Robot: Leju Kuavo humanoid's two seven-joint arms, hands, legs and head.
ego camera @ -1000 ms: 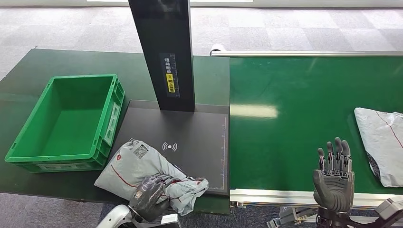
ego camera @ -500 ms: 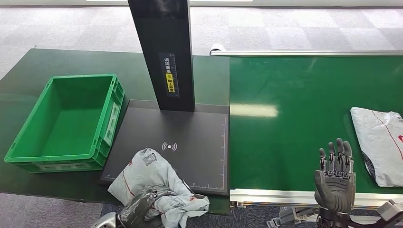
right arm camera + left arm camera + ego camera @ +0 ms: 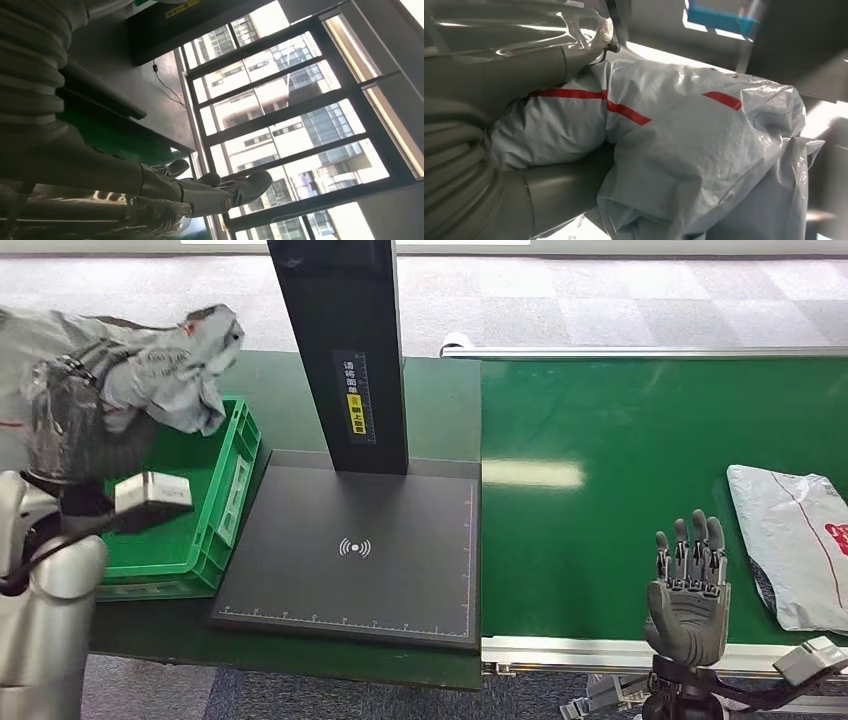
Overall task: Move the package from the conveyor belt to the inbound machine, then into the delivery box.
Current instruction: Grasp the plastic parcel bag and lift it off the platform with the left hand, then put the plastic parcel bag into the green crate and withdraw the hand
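Note:
My left hand point(image 3: 70, 415) grips a crumpled grey package point(image 3: 165, 370) with red stripes and holds it high over the green delivery box point(image 3: 225, 490). Up close, the grey package point(image 3: 684, 150) is bunched against my left hand point(image 3: 499, 165). The black inbound machine's plate point(image 3: 350, 550) lies bare beside the box, under its upright black post point(image 3: 340, 350). My right hand point(image 3: 688, 600) stands upright with fingers apart above the conveyor belt's point(image 3: 620, 470) near edge, and it holds nothing. A second grey package point(image 3: 795, 540) lies on the belt at the right.
The box and machine stand on a dark green table point(image 3: 80, 390). A metal rail point(image 3: 600, 652) runs along the belt's near edge. Grey carpet floor point(image 3: 600, 300) lies beyond.
My left hand has lifted the package off the machine plate's near corner and swung it up and left over the green box. The second package has drifted left on the belt.

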